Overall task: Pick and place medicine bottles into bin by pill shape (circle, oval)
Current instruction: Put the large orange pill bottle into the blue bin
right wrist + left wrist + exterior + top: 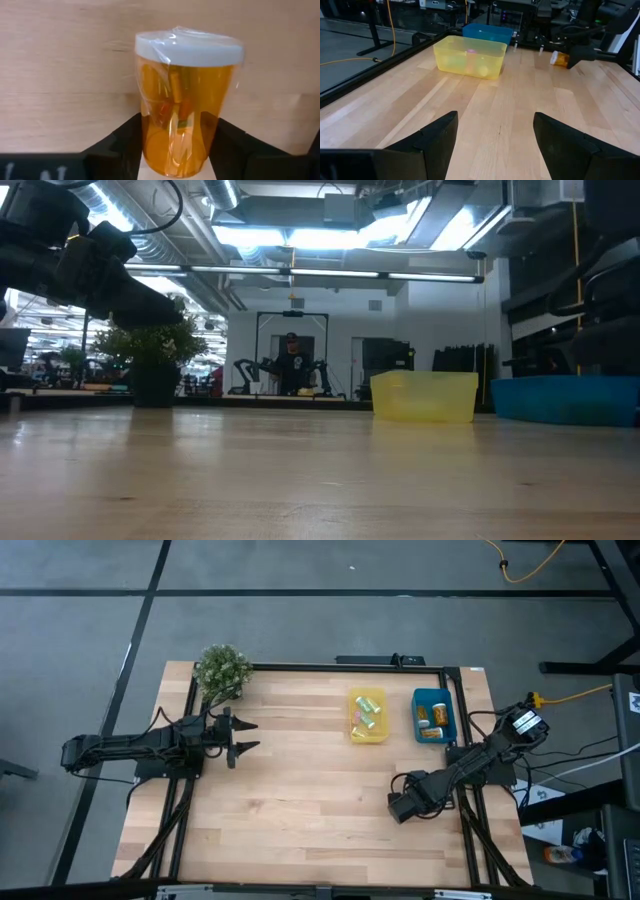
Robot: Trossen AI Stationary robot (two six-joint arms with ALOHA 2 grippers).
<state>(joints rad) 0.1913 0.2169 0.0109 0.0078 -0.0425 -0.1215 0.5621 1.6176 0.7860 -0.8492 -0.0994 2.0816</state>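
My right gripper [400,808] is shut on a translucent orange medicine bottle [185,90] with a white cap, over the table's near right part. The bottle also shows in the left wrist view [560,59]. My left gripper [245,735] is open and empty over the table's left side, pointing toward the bins. A yellow bin [367,732] holds several pale bottles. A blue bin [432,697] holds orange bottles. My right gripper pinches the bottle's lower body [145,135] between its two fingers, one on each side, near the base. The white cap [190,47] points away from the gripper, past the fingertips. In the left wrist view the bottle lies about level and rests on the table.
A small potted plant [222,670] stands at the far left corner. The two bins stand side by side at the far right, yellow [425,395] left of blue [565,400]. Bare wood lies in the table's middle and near part.
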